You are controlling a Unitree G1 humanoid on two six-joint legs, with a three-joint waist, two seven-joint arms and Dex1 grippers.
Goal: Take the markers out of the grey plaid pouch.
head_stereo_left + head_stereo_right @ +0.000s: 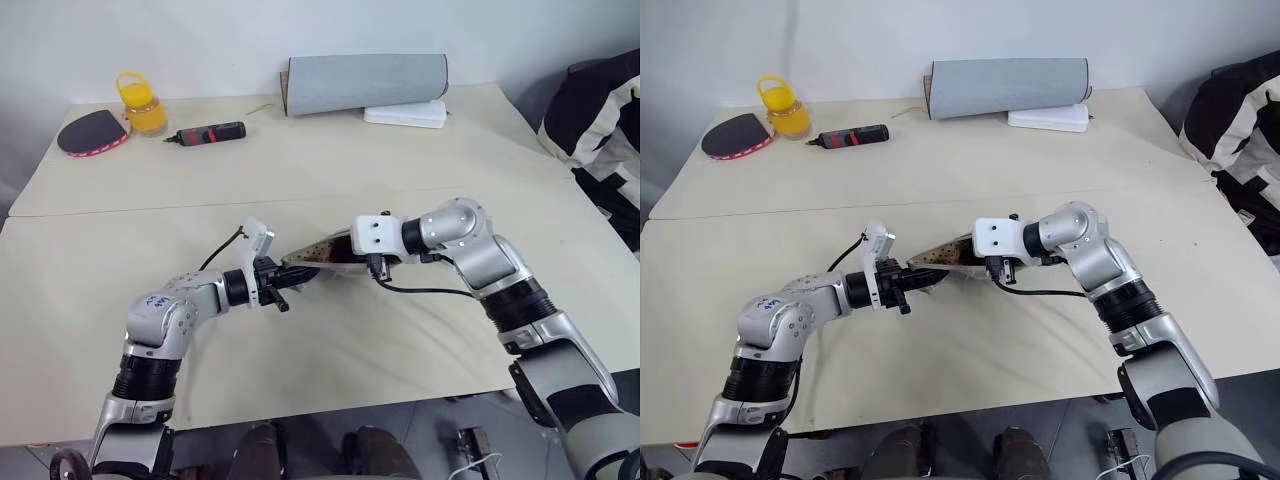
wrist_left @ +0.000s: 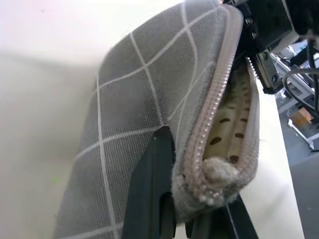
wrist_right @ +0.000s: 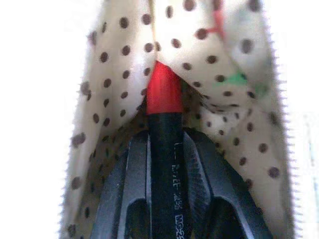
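Observation:
The grey plaid pouch hangs just above the table's middle, unzipped, its tan dotted lining showing. My left gripper is shut on the pouch's zipper end, one finger pressed against the grey fabric. My right gripper reaches into the pouch's mouth from the other side. It is shut on a dark marker whose red end points deeper into the lining. A blurred green patch lies further in; what it is I cannot tell.
At the back of the table lie a rolled grey mat and a white box. Back left are a yellow jar, a red-edged paddle and a black-and-red pen-like tool. Black-and-white fabric lies off the right edge.

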